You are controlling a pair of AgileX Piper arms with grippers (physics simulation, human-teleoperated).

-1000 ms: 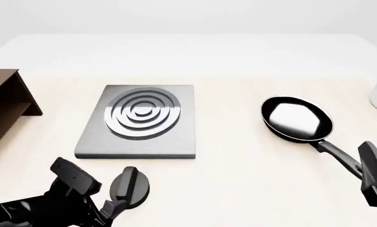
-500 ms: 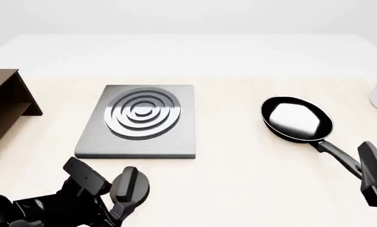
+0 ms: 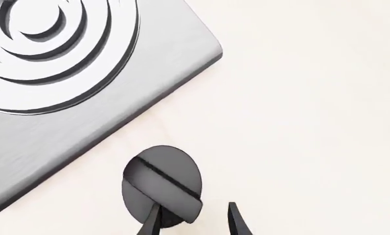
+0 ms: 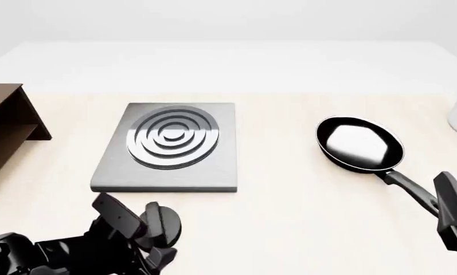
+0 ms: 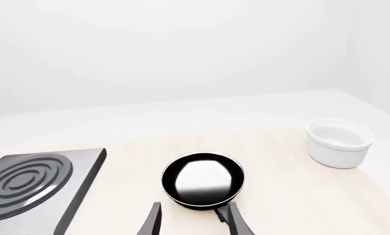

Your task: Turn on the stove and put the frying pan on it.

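Hovering nearest the camera: left gripper (image 4: 155,252) low at the front edge, right at the black oval knob (image 4: 161,223). Fingers parted, not clamped. Left wrist view only: one fingertip (image 3: 150,224) overlapping the knob's (image 3: 162,186) rim, the other off to its side over bare table (image 3: 312,122); actual contact can't be told. Knob's raised bar lying diagonal in that view. Front view hides the fingertips behind the arm's own body.

Right gripper (image 4: 454,220) at the right edge, mostly cut off in the front view. Right wrist view (image 5: 191,223) fills in: fingers spread, straddling the handle of the frying pan (image 5: 203,179) near the end away from the bowl, not visibly squeezing it.

Frying pan (image 4: 360,144) sitting on the table right of centre, handle pointing toward the right gripper, glossy inside up. Well apart from the stove (image 4: 169,147), which lies flat left of centre just beyond the knob, burner rings bare.

Brown wooden shelf (image 4: 3,129) at the far left, front view only. White bowl (image 5: 339,142) beyond and right of the pan, whole in the right wrist view, clipped at the front view's edge.
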